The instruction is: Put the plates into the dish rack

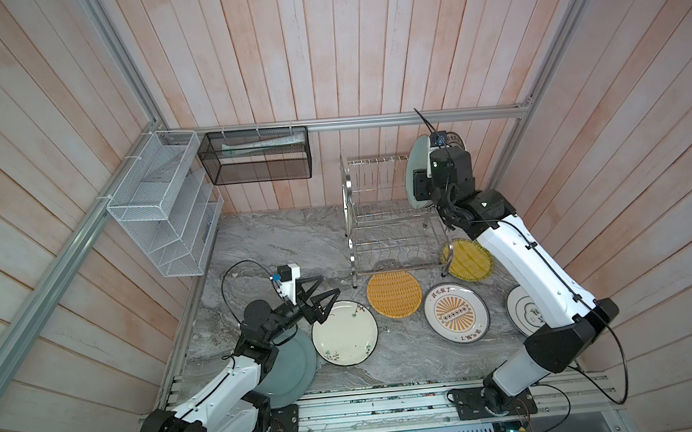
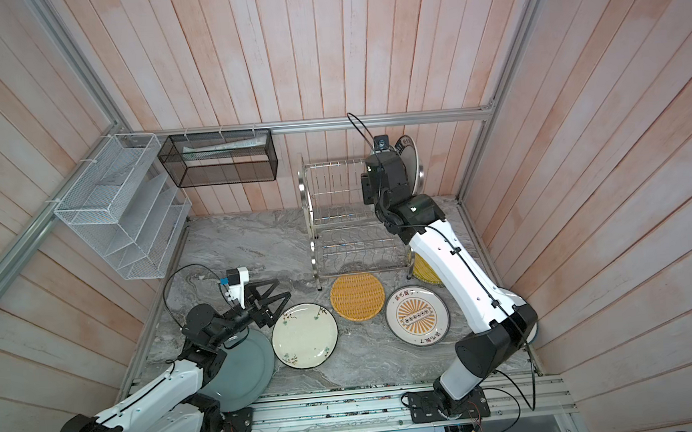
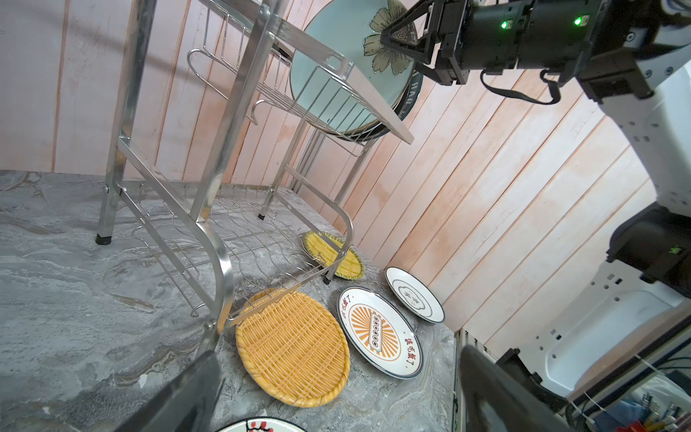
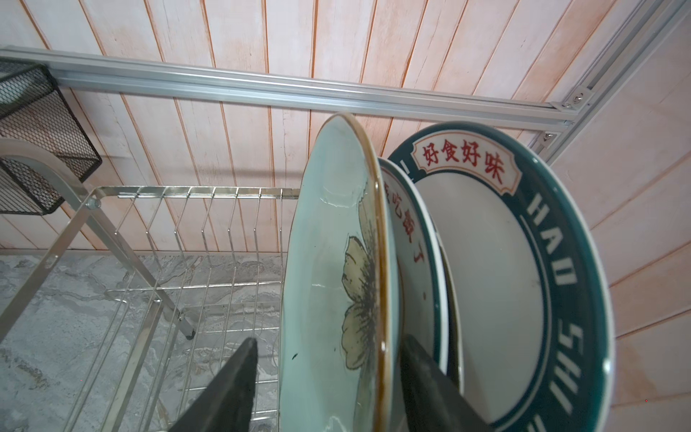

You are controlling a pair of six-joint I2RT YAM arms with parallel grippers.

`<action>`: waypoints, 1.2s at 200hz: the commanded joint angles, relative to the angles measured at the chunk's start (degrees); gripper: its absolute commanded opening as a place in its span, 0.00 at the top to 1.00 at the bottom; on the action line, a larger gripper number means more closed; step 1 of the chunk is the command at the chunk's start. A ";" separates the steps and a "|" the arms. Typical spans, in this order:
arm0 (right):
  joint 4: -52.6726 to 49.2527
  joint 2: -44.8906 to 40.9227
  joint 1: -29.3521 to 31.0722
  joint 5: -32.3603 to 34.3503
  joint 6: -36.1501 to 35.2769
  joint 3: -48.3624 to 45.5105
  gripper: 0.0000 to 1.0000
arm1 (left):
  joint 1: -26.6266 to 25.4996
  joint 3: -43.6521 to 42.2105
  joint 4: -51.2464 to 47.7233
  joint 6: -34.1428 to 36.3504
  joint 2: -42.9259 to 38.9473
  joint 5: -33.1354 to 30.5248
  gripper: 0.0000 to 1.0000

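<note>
The steel dish rack [image 1: 394, 222] stands at the back of the table. Four plates stand upright at the right end of its top tier. My right gripper [image 4: 331, 340] is open, its jaws either side of the pale teal flower plate [image 4: 329, 262], with a gap on one side. Behind that plate stands a dark-teal-rimmed plate [image 4: 504, 262]. My left gripper [image 1: 329, 285] is open and empty above the far-left rim of the cream floral plate [image 1: 344, 334]. Flat on the table lie an orange woven plate [image 1: 394, 293], a yellow woven plate [image 1: 468, 260], a sunburst plate [image 1: 456, 312], a blue-ringed plate [image 1: 521, 309] and a grey-blue plate [image 1: 292, 366].
A white mesh organizer [image 1: 160, 205] and a black mesh basket [image 1: 254, 156] hang on the back-left walls. The right arm [image 1: 540, 278] reaches over the yellow woven and blue-ringed plates. The left arm covers part of the grey-blue plate. Wood walls close in three sides.
</note>
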 commanded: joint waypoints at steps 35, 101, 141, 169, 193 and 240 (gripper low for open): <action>4.02 -11.35 0.69 -5.38 2.26 -3.26 0.17 | -0.17 4.15 -9.21 1.60 -1.44 -5.27 0.00; 9.86 -24.58 0.65 -13.43 5.54 -18.09 0.05 | -0.14 8.85 -38.73 -4.31 -10.49 -13.65 0.00; 12.43 -30.98 0.70 -16.73 7.96 -29.37 0.03 | 0.12 14.43 -64.81 -11.49 -16.60 -26.39 0.00; 12.82 -33.86 0.68 -19.42 9.17 -35.96 0.02 | 0.21 18.05 -80.24 -18.81 -18.09 -34.27 0.00; 13.44 -36.18 0.63 -21.34 10.17 -41.20 0.02 | 0.34 18.60 -89.46 -29.04 -20.24 -38.76 0.00; 15.27 -37.41 0.69 -26.20 12.14 -47.92 0.02 | 1.09 18.54 -100.25 -42.37 -19.46 -43.18 0.00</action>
